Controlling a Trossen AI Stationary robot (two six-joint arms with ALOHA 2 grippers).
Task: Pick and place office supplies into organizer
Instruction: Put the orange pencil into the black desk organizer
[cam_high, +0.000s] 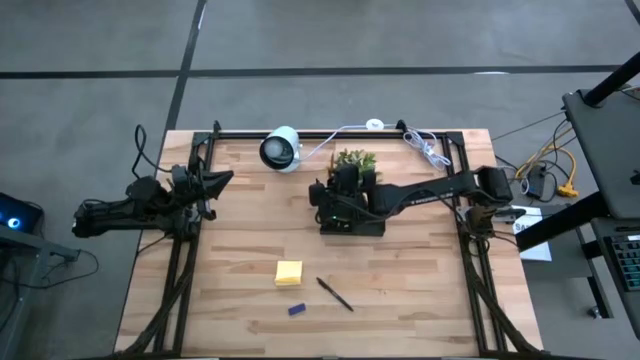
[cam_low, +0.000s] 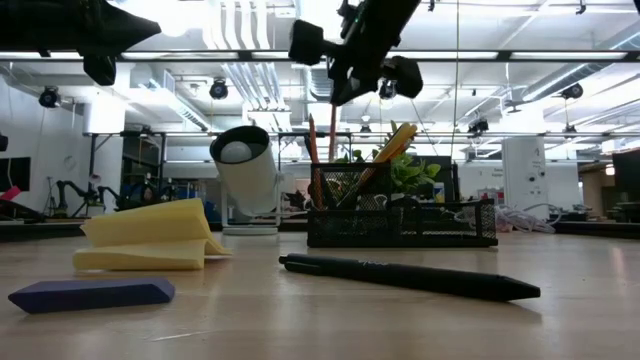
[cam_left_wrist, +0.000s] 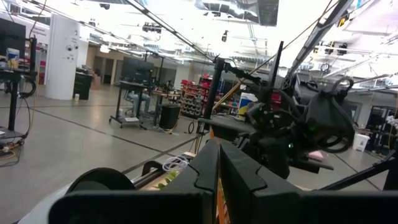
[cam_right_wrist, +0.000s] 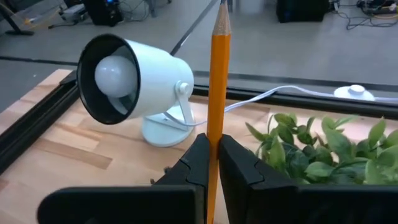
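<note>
Above the wooden table (cam_high: 400, 290), right hand (cam_right_wrist: 212, 152) pinches an upright orange pencil (cam_right_wrist: 217, 74), tip up.

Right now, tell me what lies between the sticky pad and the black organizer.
Nothing: in the high view only bare wood separates the sticky pad from the organizer. The black pen lies nearer the front edge, off that line.

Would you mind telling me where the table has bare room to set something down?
Free: the left half between the left gripper and sticky-note pad, and the front right beyond the pen. Crowded: the back middle, where lamp, plant, organizer and right gripper holding a pencil cluster.
</note>
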